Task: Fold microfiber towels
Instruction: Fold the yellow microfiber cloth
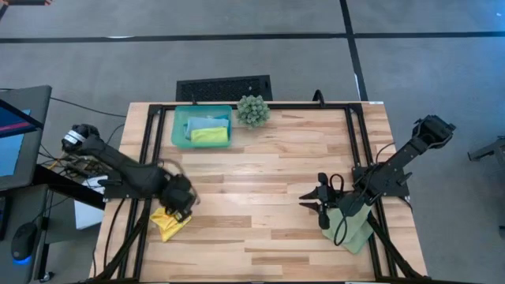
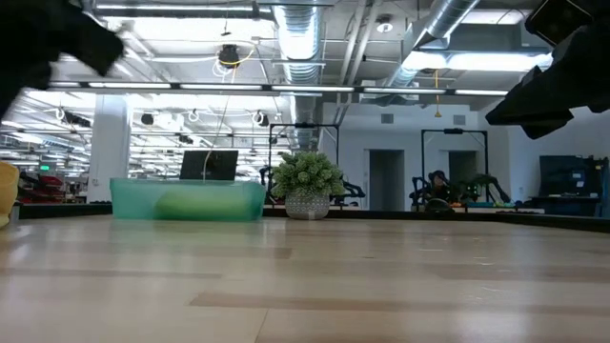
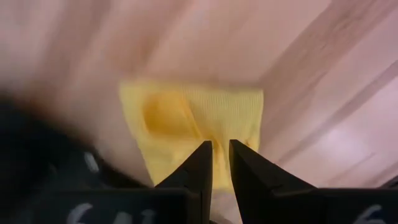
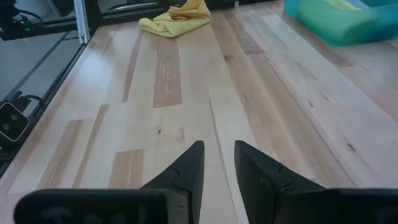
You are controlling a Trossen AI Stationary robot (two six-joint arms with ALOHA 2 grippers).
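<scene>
Left hand [image 1: 183,207] partly covers yellow towel [image 1: 166,224].

Both arms are showing dark, matte black links, with black cables trailing beside them. The left arm [image 1: 126,173] is wearing a pale silvery cap at its base joint. Tapered black fingers [image 4: 186,171] are ending in blunt wedges.

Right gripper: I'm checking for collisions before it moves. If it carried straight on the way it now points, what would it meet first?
The right gripper points across bare table; carrying straight on, it would meet the table top first, well before the crumpled yellow towel at the far side, though depth is hard to judge.
</scene>
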